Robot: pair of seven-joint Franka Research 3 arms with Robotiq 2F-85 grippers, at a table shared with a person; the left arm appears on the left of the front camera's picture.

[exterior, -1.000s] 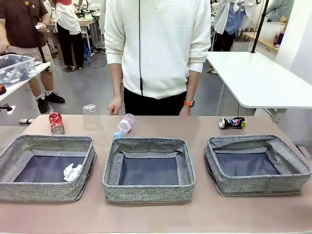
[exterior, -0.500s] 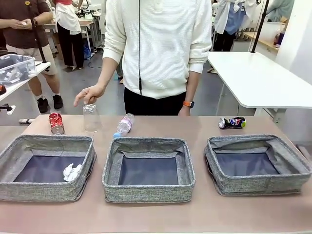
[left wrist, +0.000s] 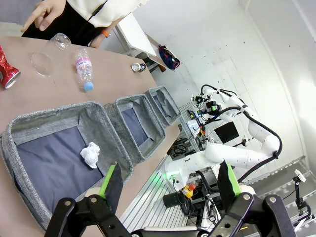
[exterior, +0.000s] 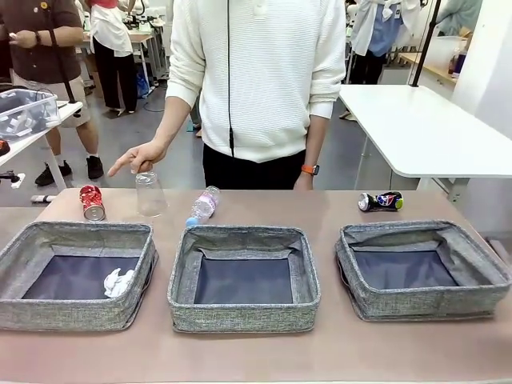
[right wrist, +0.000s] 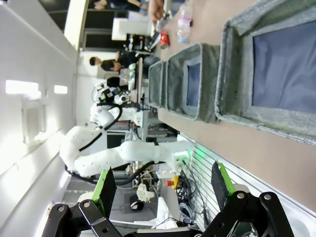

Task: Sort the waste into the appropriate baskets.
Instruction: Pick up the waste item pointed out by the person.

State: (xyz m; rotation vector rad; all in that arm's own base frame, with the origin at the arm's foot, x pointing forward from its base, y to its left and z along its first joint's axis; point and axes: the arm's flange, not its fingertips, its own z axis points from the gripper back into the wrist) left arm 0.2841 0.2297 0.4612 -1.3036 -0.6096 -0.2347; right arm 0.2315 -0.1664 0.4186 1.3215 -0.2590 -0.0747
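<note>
Brown table (exterior: 336, 352): left basket (exterior: 72, 316) and right basket (exterior: 424, 304) flank middle basket (exterior: 244, 316). Just beyond it, bottle (exterior: 205, 205); beyond-left, cup (exterior: 150, 194), red can (exterior: 92, 202); beyond-right, dark-blue can (exterior: 380, 201).

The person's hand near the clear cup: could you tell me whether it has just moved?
Yes. The hand has swung left and up in the front view: it hung right of the clear cup, which stayed put, and is now directly over it.
</note>
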